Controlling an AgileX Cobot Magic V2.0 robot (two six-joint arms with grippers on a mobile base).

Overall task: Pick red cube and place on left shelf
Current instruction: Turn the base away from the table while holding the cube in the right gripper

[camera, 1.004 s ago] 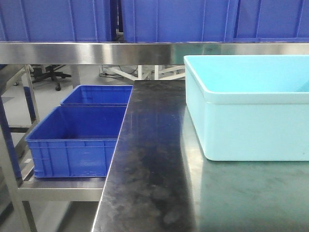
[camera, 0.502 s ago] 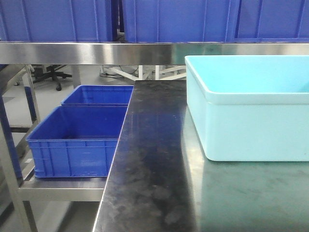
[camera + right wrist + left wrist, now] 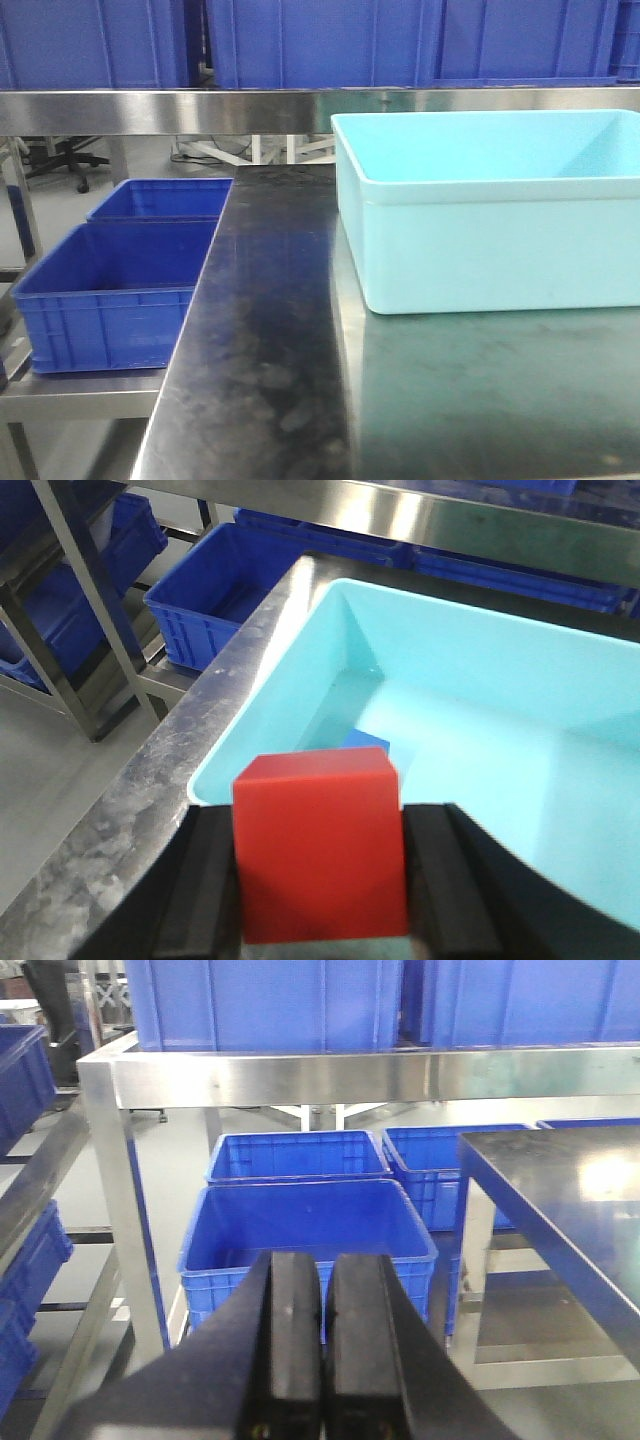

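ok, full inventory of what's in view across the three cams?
table: 1, dark steel, centre
tub: 1, light cyan, on the table, right side
red cube: 1, red, clamped in the right jaws, over the tub's near-left corner
blue block: 1, blue, inside the tub, mostly hidden behind the cube
low crates: at least 2, blue, open, on the lower left shelf beside the table
top crates: several, blue, on the upper steel shelf
office chair: 1, black, on the floor, far left background
left gripper: 1, black, jaws shut, empty, facing the low crates
right gripper: 1, black, jaws shut on the red cube
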